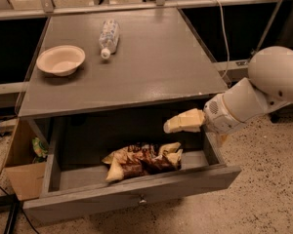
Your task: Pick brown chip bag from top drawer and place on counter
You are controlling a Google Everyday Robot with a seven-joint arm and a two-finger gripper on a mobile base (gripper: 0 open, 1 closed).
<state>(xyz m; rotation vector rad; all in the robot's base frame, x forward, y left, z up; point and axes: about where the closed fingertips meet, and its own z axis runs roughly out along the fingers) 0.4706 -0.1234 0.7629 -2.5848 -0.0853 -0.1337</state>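
The brown chip bag point(142, 160) lies crumpled in the open top drawer point(132, 189), near its front middle, dark brown with pale tan ends. The drawer's small metal knob point(142, 199) shows on its front. My gripper point(173, 125) reaches in from the right on a white arm, above the drawer's right half, just under the front edge of the counter point(151, 67). It hangs above and right of the bag, apart from it, and holds nothing.
On the counter stand a pale bowl point(61, 59) at the left and a clear plastic bottle point(109, 37) lying at the back middle. A cardboard box point(20, 169) with a small green packet point(38, 148) stands left of the cabinet. A rail runs behind.
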